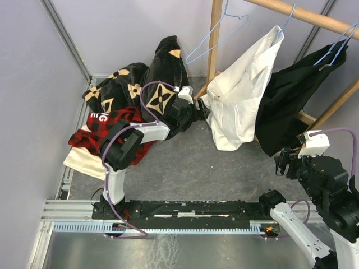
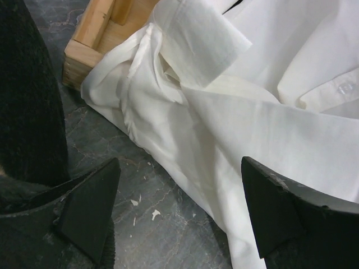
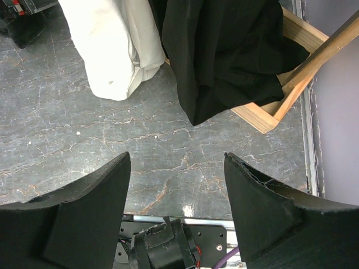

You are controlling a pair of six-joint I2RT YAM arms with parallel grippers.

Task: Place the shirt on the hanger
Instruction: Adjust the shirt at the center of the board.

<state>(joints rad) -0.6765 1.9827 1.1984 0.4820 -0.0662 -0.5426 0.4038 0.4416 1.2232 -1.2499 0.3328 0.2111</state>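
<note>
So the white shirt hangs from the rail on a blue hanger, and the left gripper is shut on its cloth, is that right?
Not quite. The left gripper is open, its jaws wide apart with nothing clamped, as the left wrist view shows. The shirt does hang from the rail on the hanger.

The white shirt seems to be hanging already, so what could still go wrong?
The open left gripper sits at the bunched cloth of the shirt; backing away could snag and tug it. The shirt looks lopsided on the hanger, so a tug might slide it off. Its cloth also lies against the wooden rack base, where it might catch.
</note>
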